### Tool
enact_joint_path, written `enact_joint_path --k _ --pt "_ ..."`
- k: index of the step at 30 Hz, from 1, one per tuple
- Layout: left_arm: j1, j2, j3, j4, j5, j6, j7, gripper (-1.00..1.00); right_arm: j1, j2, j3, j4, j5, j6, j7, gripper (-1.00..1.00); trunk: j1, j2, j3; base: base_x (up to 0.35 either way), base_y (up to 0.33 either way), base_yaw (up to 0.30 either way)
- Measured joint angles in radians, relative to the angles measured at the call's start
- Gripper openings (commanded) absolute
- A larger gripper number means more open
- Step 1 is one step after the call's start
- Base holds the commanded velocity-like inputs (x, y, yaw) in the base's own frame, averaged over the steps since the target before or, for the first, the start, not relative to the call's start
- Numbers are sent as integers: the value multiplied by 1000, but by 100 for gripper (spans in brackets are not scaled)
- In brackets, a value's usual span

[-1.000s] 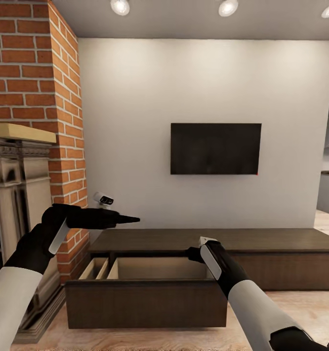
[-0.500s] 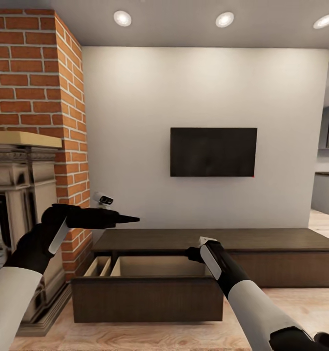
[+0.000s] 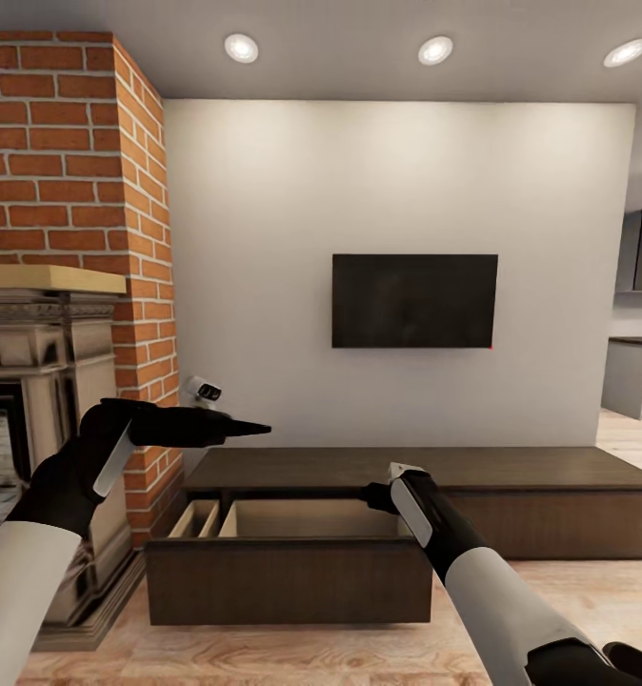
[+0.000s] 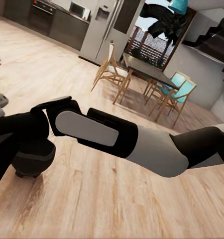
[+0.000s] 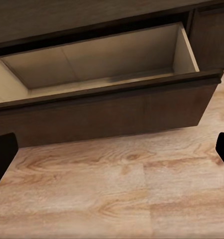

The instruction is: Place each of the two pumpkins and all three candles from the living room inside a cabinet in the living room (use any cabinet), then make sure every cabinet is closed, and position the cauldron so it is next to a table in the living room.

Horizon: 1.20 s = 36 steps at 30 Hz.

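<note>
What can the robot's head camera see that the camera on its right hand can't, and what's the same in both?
The head view has the black TV on the white wall, the brick chimney with the fireplace below it, the ceiling lights, and both arms, the left gripper pointing sideways.

The right wrist view has a close look down into the pulled-out drawer's pale inside, which looks empty, and the right gripper's dark fingertips spread wide at the edges.

Both show the dark brown cabinet with its open drawer and the wooden floor.
</note>
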State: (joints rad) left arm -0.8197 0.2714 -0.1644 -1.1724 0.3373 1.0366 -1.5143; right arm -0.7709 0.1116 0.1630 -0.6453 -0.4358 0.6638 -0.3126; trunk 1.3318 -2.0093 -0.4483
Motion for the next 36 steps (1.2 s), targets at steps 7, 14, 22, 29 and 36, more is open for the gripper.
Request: enact_joint_path --k 7,14,22,29,36 --pt "0 -4 5 106 2 0 79 100 0 -2 -4 0 0 -1 2 100 0 0 0 -4 0 0" --pt "0 -9 7 141 5 4 284 100 0 -3 -5 1 0 -2 3 100 0 0 0 0 0 0" --pt "0 -32 6 198 8 -78 657 100 1 -4 -9 -5 1 -2 3 100 0 0 0 0 0 0" --pt "1 -40 5 391 7 -256 744 100 2 -6 -10 -6 1 -39 3 100 0 0 0 0 0 0" --pt "23 -54 6 535 4 -416 806 100 2 -5 -3 -5 2 -76 3 100 0 0 0 0 0 0"
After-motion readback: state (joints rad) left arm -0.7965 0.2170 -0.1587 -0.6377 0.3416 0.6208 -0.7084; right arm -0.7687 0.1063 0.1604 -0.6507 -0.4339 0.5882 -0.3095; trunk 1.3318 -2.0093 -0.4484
